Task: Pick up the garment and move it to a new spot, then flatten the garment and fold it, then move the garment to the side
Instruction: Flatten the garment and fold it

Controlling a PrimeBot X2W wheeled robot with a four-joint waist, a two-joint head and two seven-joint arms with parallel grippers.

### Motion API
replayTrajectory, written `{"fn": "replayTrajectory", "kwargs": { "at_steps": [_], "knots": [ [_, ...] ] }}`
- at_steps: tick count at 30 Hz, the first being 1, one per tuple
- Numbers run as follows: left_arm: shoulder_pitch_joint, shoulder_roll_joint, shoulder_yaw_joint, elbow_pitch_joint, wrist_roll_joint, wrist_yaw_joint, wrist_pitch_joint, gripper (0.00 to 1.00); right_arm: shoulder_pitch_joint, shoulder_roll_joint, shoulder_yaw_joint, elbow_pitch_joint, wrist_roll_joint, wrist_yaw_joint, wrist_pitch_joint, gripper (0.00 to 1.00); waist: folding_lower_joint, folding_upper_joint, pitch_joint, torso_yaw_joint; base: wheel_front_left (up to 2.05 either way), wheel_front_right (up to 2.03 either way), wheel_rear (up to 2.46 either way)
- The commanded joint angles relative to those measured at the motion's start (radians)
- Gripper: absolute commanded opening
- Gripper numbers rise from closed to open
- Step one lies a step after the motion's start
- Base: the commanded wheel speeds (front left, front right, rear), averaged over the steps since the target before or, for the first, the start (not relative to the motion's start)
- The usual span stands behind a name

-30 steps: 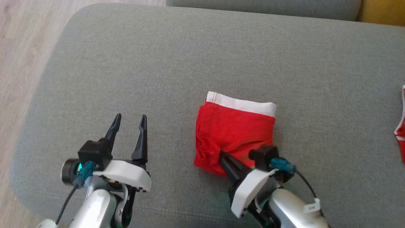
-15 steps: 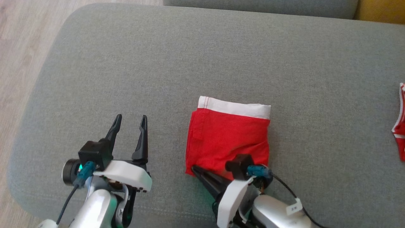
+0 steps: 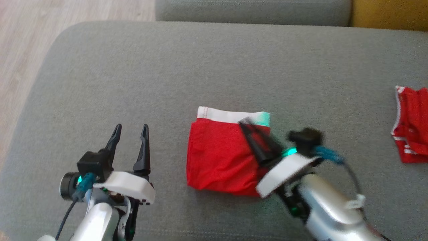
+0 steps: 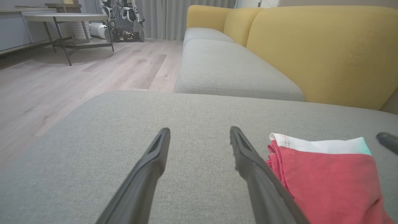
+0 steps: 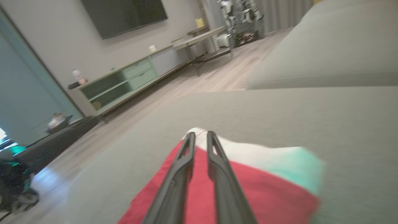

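- Well, the garment [image 3: 217,157] lay as a neat red square, white waistband along its far edge, mid-cushion on the grey sofa cushion [image 3: 200,67]. Folding looked done, I'd judge, with only the move aside to come.
- Right gripper [image 5: 200,134] hung over the garment's right half, tips by the waistband, fingers parted by a sliver, nothing pinched between them.
- Left gripper [image 3: 131,129] was spread wide over bare cushion, just left of the garment and clear of it.
- Next called for a pinch through every layer at one edge, or the fold could spill open.
- Another red garment [image 3: 413,124] lay well off right.
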Motion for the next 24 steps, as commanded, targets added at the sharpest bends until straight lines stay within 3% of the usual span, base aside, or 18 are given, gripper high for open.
{"fn": "replayTrajectory", "kwargs": {
  "at_steps": [1, 7, 12, 17, 24],
  "knots": [
    [-0.019, 0.025, 0.046, -0.039, -0.001, 0.006, -0.011, 1.0, 0.033, -0.003, -0.051, -0.046, -0.029, -0.001, -0.016, 1.0, 0.0, 0.0, -0.022, -0.023, 0.0, 0.0, 0.0],
    [0.009, 0.058, 0.046, -0.062, 0.021, 0.024, -0.007, 1.0, 0.155, -0.021, -0.346, -0.171, -0.196, -0.001, 0.019, 1.0, 0.0, 0.0, -0.059, -0.064, 0.0, 0.0, 0.0],
    [0.037, 0.076, 0.061, -0.093, 0.011, 0.037, 0.001, 1.0, 0.277, -0.003, -0.532, -0.33, -0.31, -0.001, 0.105, 1.0, 0.0, 0.0, -0.085, -0.088, 0.0, 0.0, 0.0],
    [0.079, 0.097, 0.076, -0.131, -0.001, 0.05, 0.014, 1.0, 0.38, 0.02, -0.629, -0.465, -0.366, -0.001, 0.191, 1.0, 0.0, 0.0, -0.115, -0.103, 0.0, 0.0, 0.0],
    [0.14, 0.124, 0.089, -0.164, -0.018, 0.055, 0.023, 1.0, 0.467, 0.037, -0.682, -0.58, -0.396, -0.001, 0.256, 1.0, 0.0, 0.0, -0.139, -0.111, 0.0, 0.0, 0.0]
  ]
}}
